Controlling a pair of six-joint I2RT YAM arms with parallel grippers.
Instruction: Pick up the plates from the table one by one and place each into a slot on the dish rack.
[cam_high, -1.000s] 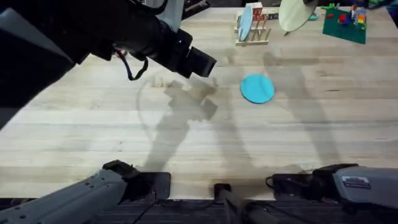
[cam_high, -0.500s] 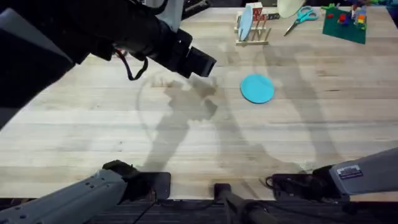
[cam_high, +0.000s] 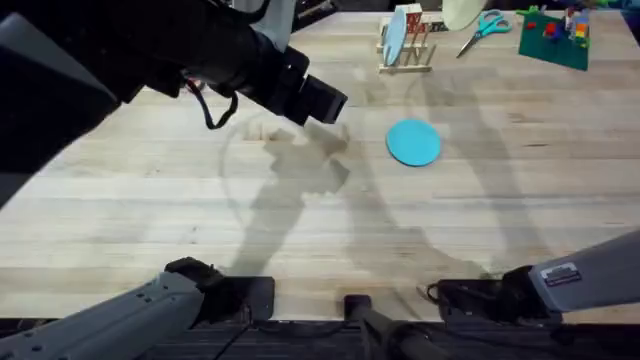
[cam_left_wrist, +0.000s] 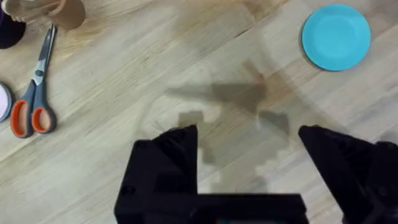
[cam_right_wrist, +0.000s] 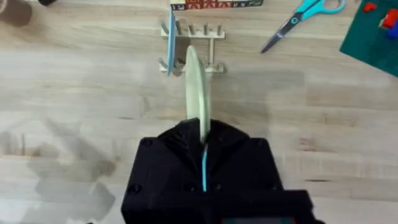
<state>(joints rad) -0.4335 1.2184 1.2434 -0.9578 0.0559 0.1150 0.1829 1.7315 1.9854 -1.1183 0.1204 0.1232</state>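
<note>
At the far tabletop (cam_high: 150, 210) edge, the small light-wood dish rack (cam_right_wrist: 191, 46) holds one blue plate upright (cam_right_wrist: 170, 45). Right jaws grip a cream round plate (cam_right_wrist: 198, 87) edge-on; left jaws stand apart, empty. A teal-blue round plate (cam_high: 413, 142) remains flat, unracked.

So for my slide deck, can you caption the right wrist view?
Right tool grips a cream plate on edge, facing the dish rack holding one blue plate.

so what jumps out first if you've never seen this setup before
The round teal-blue plate lying flat near the middle of the light wooden table catches the eye first. In the right wrist view, the right gripper holds a cream plate on edge, in front of the small wooden dowel dish rack, where a pale blue plate already stands upright. The left gripper hangs open over bare wood.
</note>
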